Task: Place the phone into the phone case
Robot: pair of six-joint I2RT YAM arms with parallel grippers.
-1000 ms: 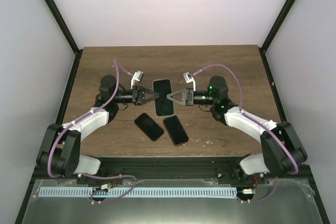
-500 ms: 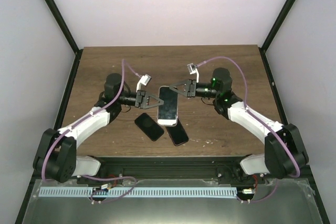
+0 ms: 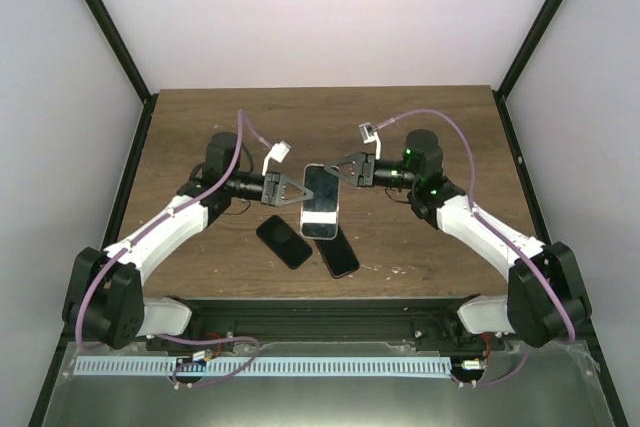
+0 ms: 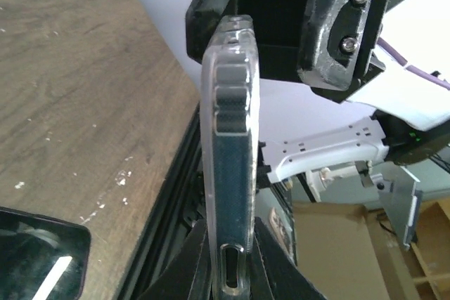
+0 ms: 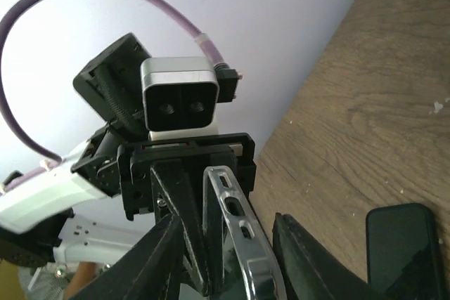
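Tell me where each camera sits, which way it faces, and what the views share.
Top external: above, behind the arms, looking down at the table; left arm and right arm show.
Left wrist: looks along the left end effector at the phone case edge-on.
Right wrist: looks along the right end effector toward the left arm.
All three share the phone case.

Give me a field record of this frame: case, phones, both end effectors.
case: lifted off the table, between the two arms
left end effector: shut on the case's left edge
right end effector: at the case's far right corner; grip unclear
phones: left phone and right phone, black, flat on the table, side by side
progress: a third phone already in the case
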